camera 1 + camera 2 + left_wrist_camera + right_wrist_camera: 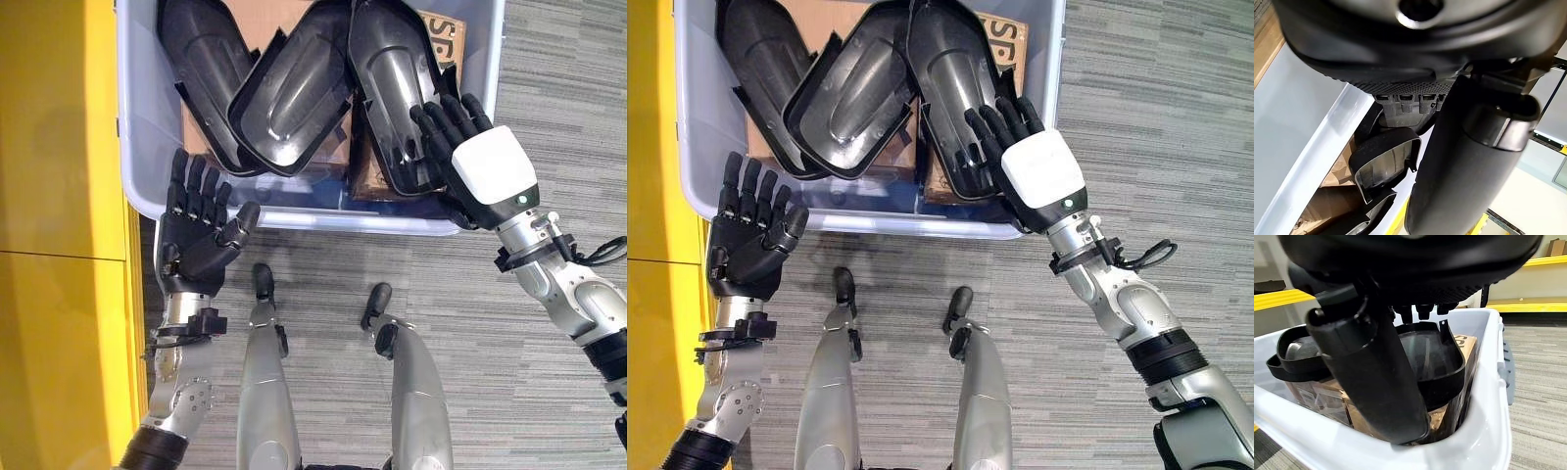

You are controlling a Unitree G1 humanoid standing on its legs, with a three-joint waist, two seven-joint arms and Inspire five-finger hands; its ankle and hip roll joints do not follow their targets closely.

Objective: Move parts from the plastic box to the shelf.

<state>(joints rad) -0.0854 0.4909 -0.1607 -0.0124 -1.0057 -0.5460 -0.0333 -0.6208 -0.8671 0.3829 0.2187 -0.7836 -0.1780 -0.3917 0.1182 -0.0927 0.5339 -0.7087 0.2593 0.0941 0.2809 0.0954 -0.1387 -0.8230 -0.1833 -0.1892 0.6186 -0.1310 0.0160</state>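
A pale translucent plastic box (313, 217) holds three black moulded shell parts leaning side by side: a left one (201, 59), a middle one (294, 93) and a right one (392, 69). My right hand (490, 166), white cover on its back, reaches over the box's near right corner with straight fingers hovering above the right part's edge (1425, 352); it is open. Just outside the near left corner of the box hovers my left hand (196, 240), open, fingers straight and holding nothing. The yellow shelf (49, 196) runs along the left.
Brown cardboard (284, 15) lies under and behind the parts in the box. Grey striped carpet (549, 78) spreads to the right of the box and in front of it. The shelf stands close against the box's left wall.
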